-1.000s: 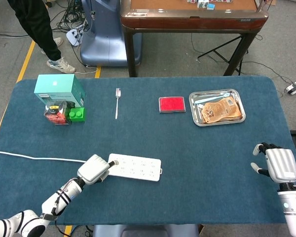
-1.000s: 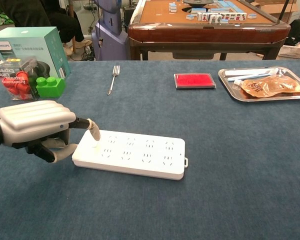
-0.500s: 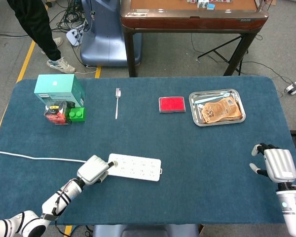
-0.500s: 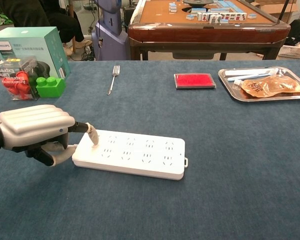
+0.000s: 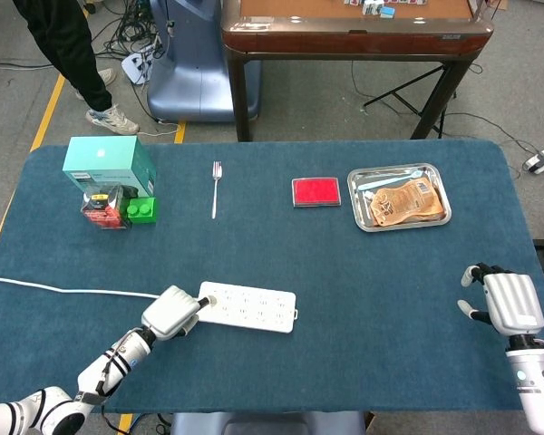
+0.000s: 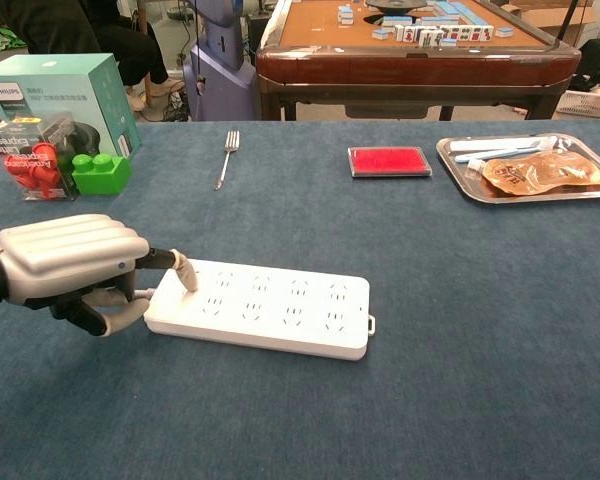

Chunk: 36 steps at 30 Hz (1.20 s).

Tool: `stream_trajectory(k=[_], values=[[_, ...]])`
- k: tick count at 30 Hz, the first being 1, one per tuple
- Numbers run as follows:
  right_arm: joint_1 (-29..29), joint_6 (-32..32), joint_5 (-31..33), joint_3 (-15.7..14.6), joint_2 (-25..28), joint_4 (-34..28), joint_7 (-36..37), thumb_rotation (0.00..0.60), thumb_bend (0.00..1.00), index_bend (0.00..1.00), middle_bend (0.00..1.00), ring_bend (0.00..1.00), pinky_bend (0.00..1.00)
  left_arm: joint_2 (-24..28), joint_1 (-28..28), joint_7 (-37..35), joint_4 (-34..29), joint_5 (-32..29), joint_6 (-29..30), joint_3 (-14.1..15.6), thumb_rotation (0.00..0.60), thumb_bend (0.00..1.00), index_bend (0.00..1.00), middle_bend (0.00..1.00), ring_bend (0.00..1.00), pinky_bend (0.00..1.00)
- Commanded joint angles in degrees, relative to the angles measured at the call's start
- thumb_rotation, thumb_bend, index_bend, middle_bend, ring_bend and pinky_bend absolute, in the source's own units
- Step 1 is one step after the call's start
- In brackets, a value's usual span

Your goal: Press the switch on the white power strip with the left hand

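**White strip under the left fingertip**

White plastic power strip (image 6: pixel 262 308) lies flat on the blue cloth worktop (image 5: pixel 344 263), toward six o'clock and a little left of centre, its long side running left to right. A white cord (image 5: pixel 63 290) leaves its left end toward nine o'clock. The left robot hand (image 6: pixel 68 265) sits at that same end, most fingers curled under the palm, one finger (image 6: pixel 185 272) stretched out with its tip down on the strip's top face near the left end; it holds nothing. The switch itself is hidden beneath that fingertip.

The right robot hand (image 5: pixel 506 302) hovers near the worktop's edge at four o'clock, fingers slightly apart and gripping nothing, well apart from the strip.

Toward ten o'clock stand a teal cardboard box (image 5: pixel 107 163), a green toy brick (image 5: pixel 140 211) and a red-and-black packet (image 5: pixel 102 207), close together. A steel fork (image 5: pixel 215 188) lies at eleven o'clock, a flat red rectangular case (image 5: pixel 315 191) at twelve, and a shiny metal tray (image 5: pixel 358 217) carrying a brown pouch (image 5: pixel 404 201) at one o'clock.
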Motion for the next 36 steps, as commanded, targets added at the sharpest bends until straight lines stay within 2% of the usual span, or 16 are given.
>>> stream_trajectory(k=[1,6,14,24,36], values=[[0.0,-0.1,0.0,0.0,0.0,0.0,0.0,0.6,0.13,0.53,0.49,0.49,0.6,-0.1,-0.1,0.3,-0.1,-0.3,-0.1,0.1,0.6,0.59,0.32,1.0,0.99,1.0],[0.1,-0.3,0.1,-0.1,-0.2,0.4,0.2,0.6,0.13,0.53,0.49,0.49,0.6,0.3,0.3,0.0,-0.7,0.1,1.0,0.2,0.6,0.59,0.32,1.0,0.99,1.0],[0.2,-0.1,-0.2,0.0,-0.1,0.6,1.0,0.6,0.13,0.52,0.49,0.49,0.6,4.3,2.8,-1.8,-5.2,1.5,7.9,-1.1,0.6,0.59,0.32,1.0,0.99,1.0],[0.0,0.5,-1.1,-0.2,-0.2,1.3,2.4,0.6,0.13,0.52,0.49,0.49,0.6,10.1,9.7,-3.9,-9.3,-1.3,18.3,-2.2,0.6,0.59,0.31,1.0,0.98,1.0],[-0.2,1.3,-2.6,-0.5,-0.1,1.8,3.8,0.6,0.13,0.53,0.49,0.49,0.6,14.2,19.0,-5.3,-9.7,-4.9,30.8,-3.3,0.6,0.59,0.29,0.98,0.92,1.0]])
